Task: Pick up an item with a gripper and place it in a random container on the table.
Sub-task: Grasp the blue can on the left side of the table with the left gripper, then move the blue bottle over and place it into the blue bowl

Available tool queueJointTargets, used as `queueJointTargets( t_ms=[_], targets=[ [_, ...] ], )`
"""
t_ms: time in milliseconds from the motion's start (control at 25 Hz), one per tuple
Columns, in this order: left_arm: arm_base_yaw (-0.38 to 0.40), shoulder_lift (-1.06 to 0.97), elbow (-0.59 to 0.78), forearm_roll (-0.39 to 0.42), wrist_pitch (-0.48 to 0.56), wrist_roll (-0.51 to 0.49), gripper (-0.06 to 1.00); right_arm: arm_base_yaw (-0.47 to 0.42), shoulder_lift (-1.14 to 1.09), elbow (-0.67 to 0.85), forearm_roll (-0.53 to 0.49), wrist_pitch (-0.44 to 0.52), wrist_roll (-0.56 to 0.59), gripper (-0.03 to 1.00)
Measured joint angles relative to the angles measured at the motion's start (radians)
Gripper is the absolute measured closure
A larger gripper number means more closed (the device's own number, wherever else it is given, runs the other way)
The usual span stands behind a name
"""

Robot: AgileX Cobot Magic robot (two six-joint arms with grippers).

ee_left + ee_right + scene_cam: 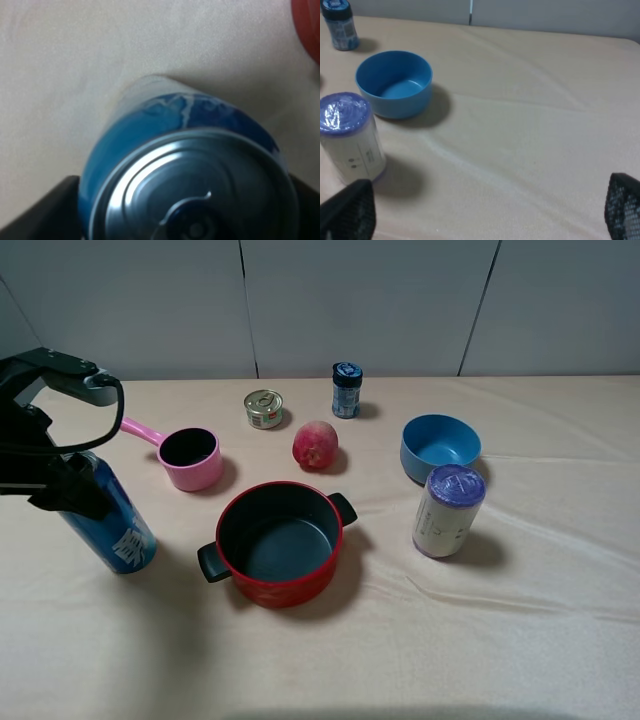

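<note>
Left gripper [72,490] clamps the tilted blue can [120,535] near the table's [520,630] left edge. Right gripper [487,210] spread wide, holding nothing. Light-blue bowl [418,466] sits toward the far right; red pot [285,590] stands between them. I see bare cloth along the near edge.

The tall, shiny blue can [118,525], silver-topped with white markings, stands at the far left of the beige, slightly wrinkled counter [500,630], its top leaning left. The black left end effector [68,490] clamps its upper part, with dark fingers [35,215] on either side. Whether its base touches the counter is unclear. The round light-blue bowl [425,468] sits upright, well apart on the right.
</note>
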Motion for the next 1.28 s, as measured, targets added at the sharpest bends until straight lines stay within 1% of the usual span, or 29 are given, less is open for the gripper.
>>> queueJointTargets(
  t_ms=[1040, 1280],
  targets=[
    [0.0, 0.0, 0.0, -0.002, 0.001, 0.004, 0.26, 0.0, 0.0, 0.0, 0.0, 0.0, 0.0, 0.27],
    [0.0, 0.005, -0.015, -0.001, 0.029, 0.003, 0.26, 0.0, 0.0, 0.0, 0.0, 0.0, 0.0, 0.27]
  ],
)
